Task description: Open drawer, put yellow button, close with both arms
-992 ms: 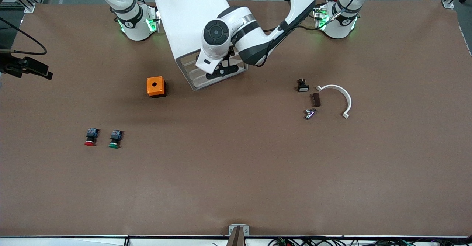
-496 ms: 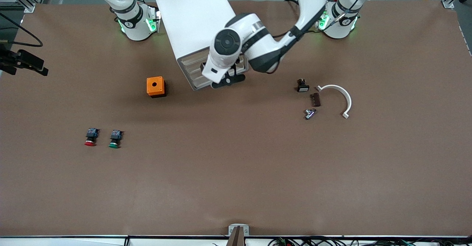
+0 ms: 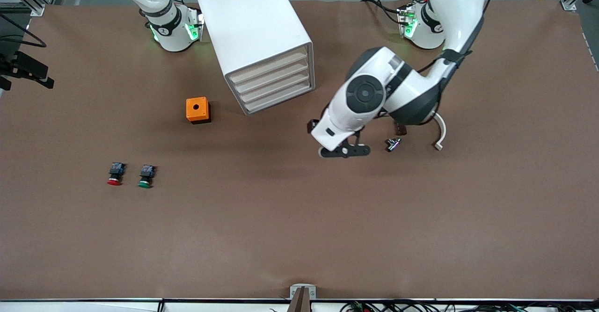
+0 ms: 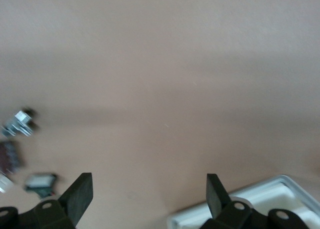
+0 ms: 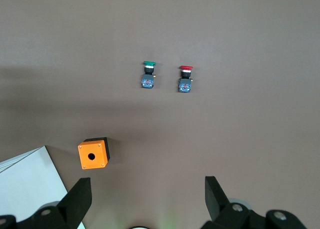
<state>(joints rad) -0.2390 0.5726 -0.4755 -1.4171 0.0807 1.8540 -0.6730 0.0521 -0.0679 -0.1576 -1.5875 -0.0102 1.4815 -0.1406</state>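
Tabletop [image 3: 281,228] of brown covers nearly everything we see, with both arms based along the robots' edge. The left arm [image 3: 374,92] reaches out low. The left gripper [image 3: 345,150] hangs over bare table, between the cabinet and the small parts. In its wrist view its fingers [image 4: 80,194] stand well apart with nothing between them. The right arm [image 3: 164,17] waits. The right gripper [image 5: 147,189] is up over the table, jaws likewise wide and empty.

The white cabinet [image 3: 252,22] stands between the two bases. Its front is turned toward the front camera and slightly toward the left arm's end. The drawer [image 3: 269,66], uppermost of four, sits shut and flush with the three below it. Its long axis runs along that slanted front. We cannot find the yellow button in any view.

Near the cabinet, toward the right arm's end, sits an orange box [image 3: 197,110] with a round hole on top. A curved white bracket [image 3: 441,134] is partly hidden under the left arm. The red button [image 3: 114,174] and green button [image 3: 146,176] lie side by side, caps toward the front camera. A metal fitting [image 3: 393,144] lies just beside the left gripper. We can read no writing anywhere.
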